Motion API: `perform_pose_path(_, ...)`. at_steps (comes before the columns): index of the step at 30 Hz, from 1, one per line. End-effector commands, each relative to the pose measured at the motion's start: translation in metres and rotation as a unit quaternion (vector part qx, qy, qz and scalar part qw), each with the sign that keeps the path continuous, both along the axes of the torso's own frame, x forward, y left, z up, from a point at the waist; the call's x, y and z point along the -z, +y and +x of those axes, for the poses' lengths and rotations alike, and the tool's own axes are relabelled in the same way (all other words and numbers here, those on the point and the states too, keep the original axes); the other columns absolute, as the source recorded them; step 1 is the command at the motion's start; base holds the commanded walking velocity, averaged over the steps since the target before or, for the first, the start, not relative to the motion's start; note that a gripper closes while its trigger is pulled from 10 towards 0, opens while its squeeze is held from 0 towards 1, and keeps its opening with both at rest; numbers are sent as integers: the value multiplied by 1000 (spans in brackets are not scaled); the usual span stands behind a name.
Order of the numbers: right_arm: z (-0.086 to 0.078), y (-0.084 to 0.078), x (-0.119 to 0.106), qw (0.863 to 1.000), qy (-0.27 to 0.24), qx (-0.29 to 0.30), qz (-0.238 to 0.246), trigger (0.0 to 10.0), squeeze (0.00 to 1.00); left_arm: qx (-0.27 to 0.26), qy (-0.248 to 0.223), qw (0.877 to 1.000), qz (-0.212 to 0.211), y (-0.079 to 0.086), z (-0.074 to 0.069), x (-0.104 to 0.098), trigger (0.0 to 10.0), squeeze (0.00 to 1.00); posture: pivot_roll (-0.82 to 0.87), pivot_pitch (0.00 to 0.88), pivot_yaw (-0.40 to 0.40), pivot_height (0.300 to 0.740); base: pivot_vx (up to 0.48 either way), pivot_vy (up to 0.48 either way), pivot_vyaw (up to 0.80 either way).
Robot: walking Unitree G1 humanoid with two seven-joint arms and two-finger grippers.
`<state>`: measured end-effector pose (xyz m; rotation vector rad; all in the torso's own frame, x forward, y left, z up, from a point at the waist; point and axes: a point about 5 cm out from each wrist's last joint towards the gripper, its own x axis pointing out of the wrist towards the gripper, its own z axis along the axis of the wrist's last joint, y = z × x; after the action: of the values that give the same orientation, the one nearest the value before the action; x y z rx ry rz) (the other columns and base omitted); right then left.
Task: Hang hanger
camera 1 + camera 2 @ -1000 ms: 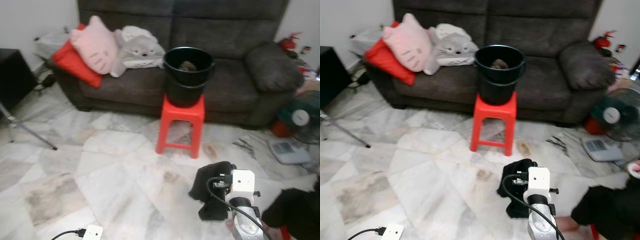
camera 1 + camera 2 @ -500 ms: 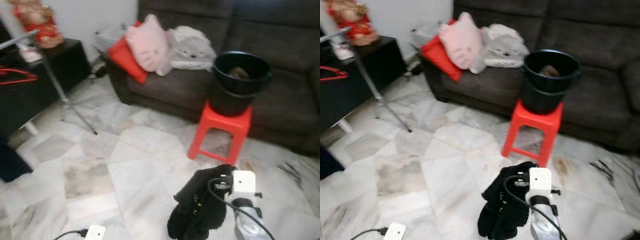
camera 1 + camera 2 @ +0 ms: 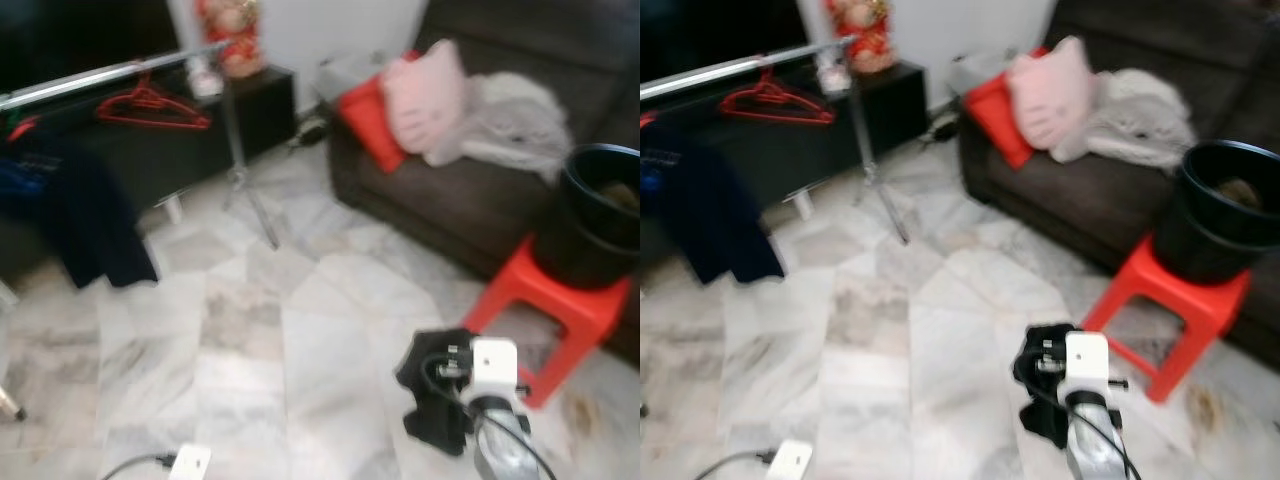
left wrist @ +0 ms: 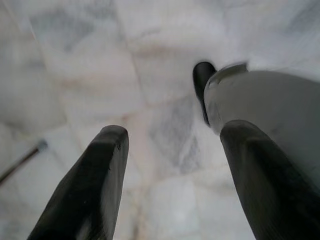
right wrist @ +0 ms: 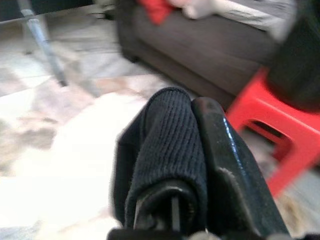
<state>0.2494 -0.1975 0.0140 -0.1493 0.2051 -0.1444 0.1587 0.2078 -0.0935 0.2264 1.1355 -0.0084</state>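
Observation:
A red hanger [image 3: 150, 105] hangs on a silver clothes rail [image 3: 110, 75] at the far left, with a dark garment [image 3: 90, 215] hanging from the same rail beside it. My right gripper [image 5: 192, 107] is low in front of me, shut on a black ribbed cloth [image 5: 165, 145]. The cloth bunches around its fingers, below the white wrist block [image 3: 492, 362]. My left gripper [image 4: 175, 135] is open over the marble floor, with nothing between its fingers.
A dark sofa [image 3: 470, 200] with red, pink and grey cushions stands at the right. A black bucket [image 3: 600, 215] sits on a red stool [image 3: 560, 310] before it. A black cabinet [image 3: 200, 140] stands behind the rail. The white block near me is the top of my left wrist.
The camera has swung left: the sofa and stool slid to the right, and the rail, red hanger and dark garment came into view. The right gripper still holds the black cloth.

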Motion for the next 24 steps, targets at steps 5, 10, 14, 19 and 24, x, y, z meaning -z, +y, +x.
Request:
perform_pose_path(5, 6, 1, -7, 1000, -17, -6, 1, 10000, 0, -4, 7, 1000, -1, 0, -3, 1, 10000, 0, -117, 0, -31, 740, 0, 0, 786)
perform_pose_path(10, 7, 1, -7, 1000, -17, -8, 0, 10000, 0, -4, 7, 1000, 0, -1, -3, 1, 10000, 0, -117, 0, -32, 740, 0, 0, 786)
perform_pose_path(14, 7, 2, -6, 1000, -15, -8, 3, 10000, 0, -5, 6, 1000, 0, -1, -3, 1, 10000, 0, -116, 0, -33, 740, 0, 0, 784)
perform_pose_path(19, 7, 2, -6, 1000, -15, -7, 5, 10000, 0, -4, 7, 1000, 1, -1, -3, 1, 10000, 0, -116, 0, -33, 740, 0, 0, 788)
perform_pose_path(24, 7, -1, -5, 1000, -12, -5, 3, 10000, 0, -4, 7, 1000, 0, -1, -3, 1, 10000, 0, -117, 0, -36, 740, 0, 0, 788)
